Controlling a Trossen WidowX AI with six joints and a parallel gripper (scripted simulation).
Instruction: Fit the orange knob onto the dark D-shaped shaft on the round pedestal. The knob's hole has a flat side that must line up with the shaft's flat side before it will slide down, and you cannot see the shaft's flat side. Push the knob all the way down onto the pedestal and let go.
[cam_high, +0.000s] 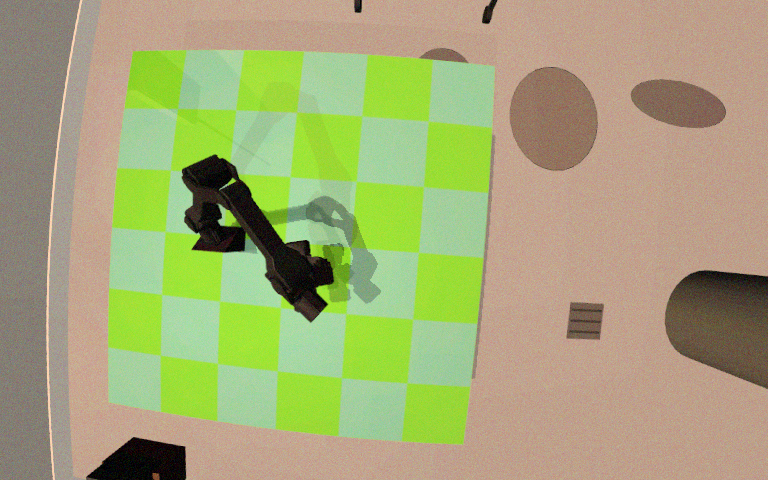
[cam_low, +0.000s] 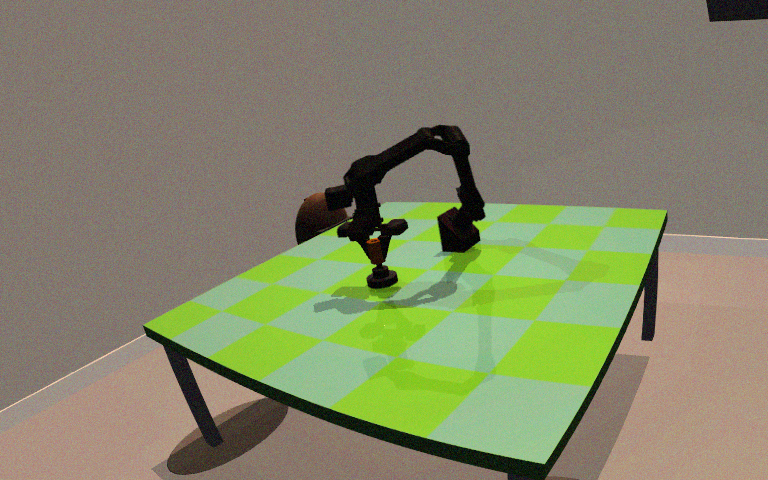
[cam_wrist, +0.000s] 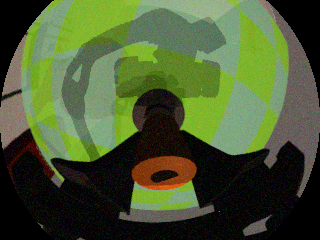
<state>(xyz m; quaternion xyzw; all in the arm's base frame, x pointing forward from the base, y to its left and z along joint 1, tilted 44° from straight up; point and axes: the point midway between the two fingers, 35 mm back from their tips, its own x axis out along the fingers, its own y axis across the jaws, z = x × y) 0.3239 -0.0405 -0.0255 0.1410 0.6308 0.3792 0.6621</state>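
In the wrist view, the orange knob (cam_low: 374, 250) (cam_wrist: 164, 172) lies nearest the lens, its bright end face turned toward the camera and pierced by a dark, elongated opening. The pincer (cam_low: 377, 259) (cam_wrist: 160, 134) grips the knob between its two dark fingers, one on either side. Beyond the knob's shaded flank is the round pedestal (cam_low: 382, 279) (cam_wrist: 158, 107), dark and stepped, standing on the checkered counter (cam_high: 378, 346) (cam_low: 487, 345) (cam_wrist: 200, 120) of lime and pale green squares. In the exterior view the knob is upright directly above the pedestal, its lower end near the pedestal's upper step; whether the D-shaped shaft has entered the hole cannot be told. The black arm (cam_high: 254, 223) (cam_low: 396, 156) arches back from the pincer to its base (cam_high: 235, 240) (cam_low: 450, 240) on the counter. Farthest off, past the counter's edge, appears a rounded brown object (cam_low: 317, 217), partly hidden, before the grey wall (cam_low: 169, 113).
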